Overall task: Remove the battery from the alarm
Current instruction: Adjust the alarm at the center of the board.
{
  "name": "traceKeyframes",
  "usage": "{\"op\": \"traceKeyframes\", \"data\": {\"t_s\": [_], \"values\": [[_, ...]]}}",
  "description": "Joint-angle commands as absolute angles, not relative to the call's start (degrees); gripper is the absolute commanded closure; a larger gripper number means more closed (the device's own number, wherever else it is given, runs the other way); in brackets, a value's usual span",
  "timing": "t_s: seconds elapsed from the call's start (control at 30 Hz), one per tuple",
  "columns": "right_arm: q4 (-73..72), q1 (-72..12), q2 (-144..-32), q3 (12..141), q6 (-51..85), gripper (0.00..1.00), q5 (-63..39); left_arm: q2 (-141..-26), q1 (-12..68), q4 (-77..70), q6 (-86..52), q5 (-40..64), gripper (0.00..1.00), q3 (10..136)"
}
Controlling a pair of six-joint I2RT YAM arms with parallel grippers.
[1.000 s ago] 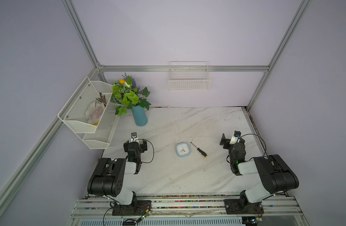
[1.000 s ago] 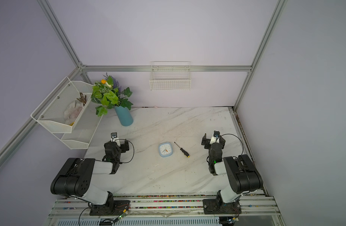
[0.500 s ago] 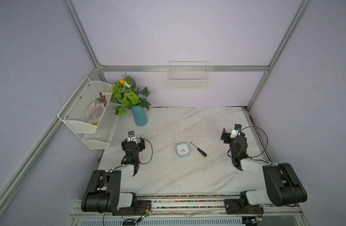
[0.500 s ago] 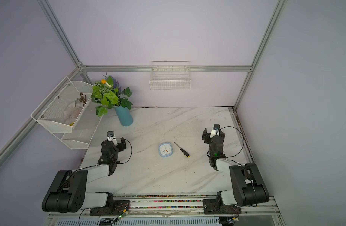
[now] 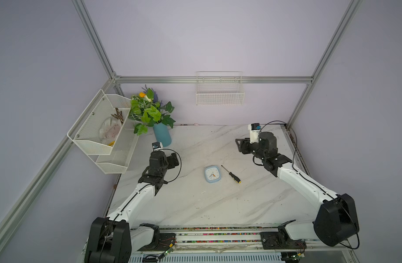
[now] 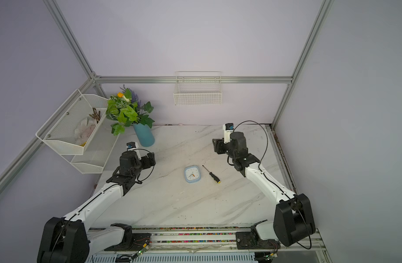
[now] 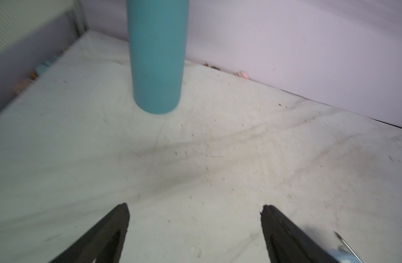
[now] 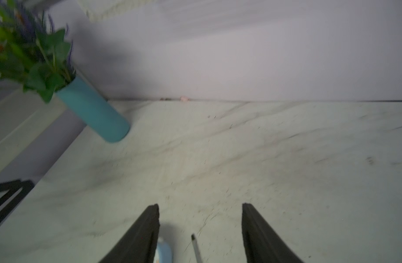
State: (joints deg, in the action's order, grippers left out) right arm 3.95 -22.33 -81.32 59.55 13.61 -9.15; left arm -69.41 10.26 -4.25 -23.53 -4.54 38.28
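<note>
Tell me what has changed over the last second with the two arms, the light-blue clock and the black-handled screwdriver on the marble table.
Both arms have unfolded and stretched out. The left gripper and the right gripper moved forward and inward, toward each other. Both are open and hold nothing. The light-blue rounded-square clock and the black-handled, yellow-tipped screwdriver lie where they were, untouched.

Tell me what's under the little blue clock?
Only the marble table shows around it. The alarm lies face up on the table, so its back and whatever sits beneath it are covered.

Screwdriver (image 5: 231, 174) right of alarm (image 5: 212, 174), seemingly apart.
</note>
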Motion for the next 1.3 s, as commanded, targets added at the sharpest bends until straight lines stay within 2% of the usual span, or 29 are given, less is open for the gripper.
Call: {"op": "traceKeyframes", "data": {"t_s": [0.0,0.23,0.63,1.27], "values": [[15.07,-27.61,-85.28,57.74,19.67,0.45,-19.59,-73.18,11.6,5.12,-32.33,9.74,0.0,41.67],[14.98,-31.03,-90.7,57.18,20.06,0.46,-20.57,-76.64,15.94,0.19,-37.35,16.84,0.0,39.46],[15.53,-31.19,-97.88,61.38,19.69,0.54,-21.58,-90.0,24.03,-7.44,-42.26,20.26,0.0,43.3],[20.03,-30.99,-103.43,66.79,17.67,0.64,-15.43,-96.04,27.42,-12.64,-45.26,22.92,0.0,45.9]]}}
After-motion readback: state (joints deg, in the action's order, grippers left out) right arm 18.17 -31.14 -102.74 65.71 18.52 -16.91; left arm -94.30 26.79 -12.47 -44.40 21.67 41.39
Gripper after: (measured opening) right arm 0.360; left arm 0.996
